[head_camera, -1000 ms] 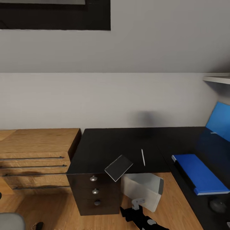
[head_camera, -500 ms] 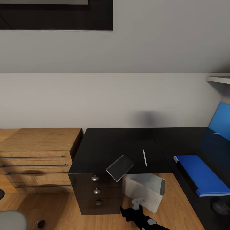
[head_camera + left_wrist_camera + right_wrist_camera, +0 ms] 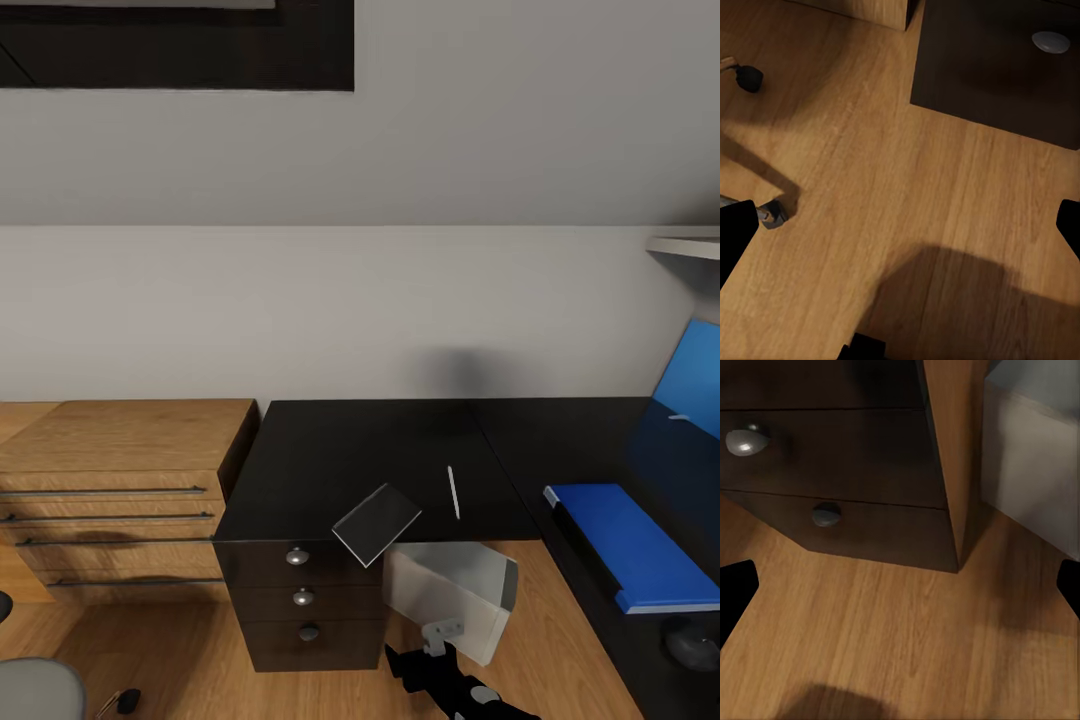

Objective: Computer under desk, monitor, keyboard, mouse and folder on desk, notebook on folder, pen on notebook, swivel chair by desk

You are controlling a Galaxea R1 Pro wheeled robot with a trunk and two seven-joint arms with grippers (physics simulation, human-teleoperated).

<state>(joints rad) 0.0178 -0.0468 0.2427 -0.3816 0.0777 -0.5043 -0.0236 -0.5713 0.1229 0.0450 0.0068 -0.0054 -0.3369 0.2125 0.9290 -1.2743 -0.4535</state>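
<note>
Grippers hang low over the wood floor (image 3: 907, 187), both spread wide and empty, the right gripper (image 3: 900, 577) before the drawers (image 3: 832, 465) and the computer (image 3: 450, 595) tucked under the worktop (image 3: 340, 450). The notebook (image 3: 376, 524) overhangs its near edge, the pen (image 3: 453, 492) just right. Farther right lies the folder (image 3: 630, 545), with the mouse (image 3: 690, 645) nearer.
</note>
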